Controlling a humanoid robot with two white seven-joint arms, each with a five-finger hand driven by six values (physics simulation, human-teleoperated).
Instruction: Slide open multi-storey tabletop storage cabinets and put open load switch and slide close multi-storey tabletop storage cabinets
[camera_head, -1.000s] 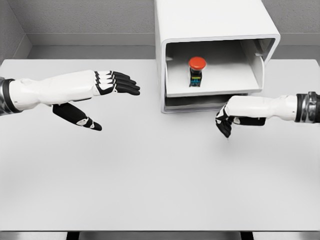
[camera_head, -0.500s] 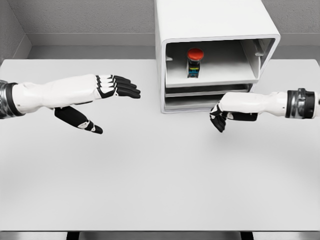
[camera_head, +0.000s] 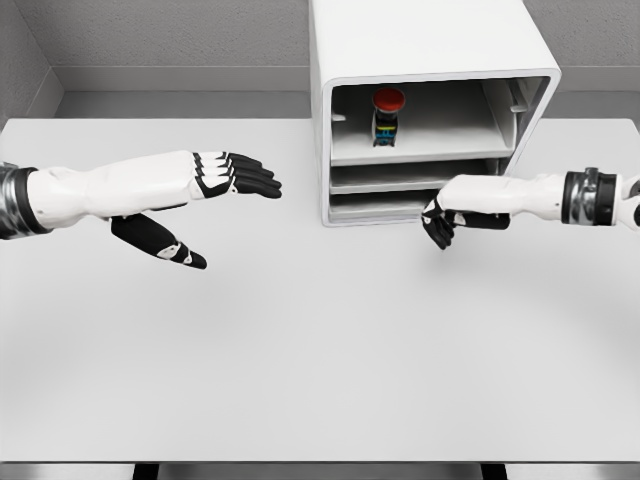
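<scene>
A white storage cabinet (camera_head: 430, 60) is seen at the 12 to 1 o'clock position on the grey table (camera_head: 320, 350), its open front facing the camera. Three tiers are visible in the opening. The upper drawer (camera_head: 440, 140) is seated almost fully inside the housing, and two lower drawer fronts are stacked beneath it. The load switch (camera_head: 387, 115), with a red mushroom cap and a dark body bearing small coloured markings, is stood upright on the upper drawer floor, toward the left side of the compartment.

The right hand (camera_head: 440, 222) is positioned at about 3 o'clock, directly in front of the lower drawer fronts. Its dark fingers are curled downward and inward, and nothing is grasped by them. Whether the knuckles are touching the drawer front cannot be told. The white forearm is extended in from the right edge of the view, with a dark wrist band shown.

The left hand (camera_head: 215, 185) is held at about 9 o'clock, well apart from the cabinet. Its four fingers are extended straight toward the cabinet, the thumb is spread below them, and nothing is held.
</scene>
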